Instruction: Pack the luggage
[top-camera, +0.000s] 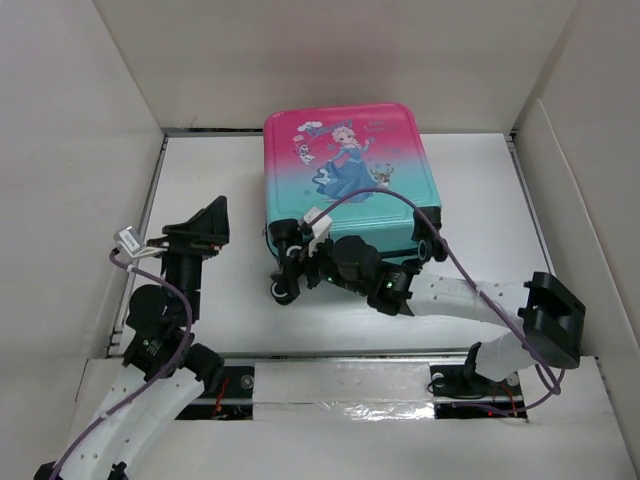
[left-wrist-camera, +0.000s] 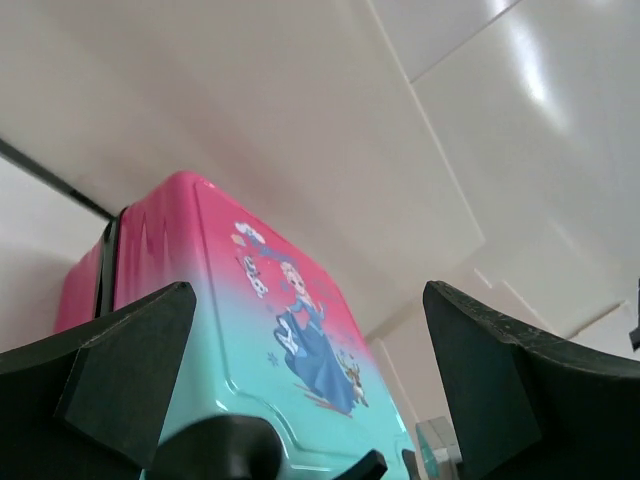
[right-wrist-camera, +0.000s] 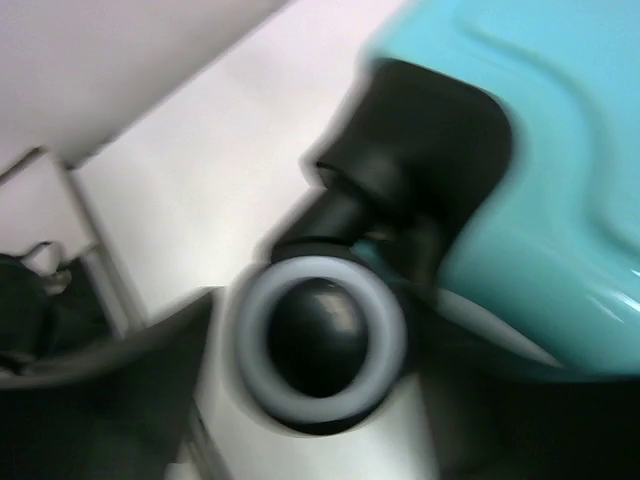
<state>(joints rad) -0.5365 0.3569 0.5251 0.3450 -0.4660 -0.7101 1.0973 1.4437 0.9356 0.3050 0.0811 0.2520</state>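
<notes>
The suitcase (top-camera: 345, 165) was seen flat mid-table, the left gripper (top-camera: 205, 225) spread wide and empty, the right gripper (top-camera: 290, 272) set at a wheel (right-wrist-camera: 320, 340), its hold not to be told; if snagged there, it could be dragged askew

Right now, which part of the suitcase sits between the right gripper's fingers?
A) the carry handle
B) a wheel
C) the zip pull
B: the right wrist view shows a black wheel with a grey tyre inside the right gripper, at the suitcase's teal corner.
</notes>
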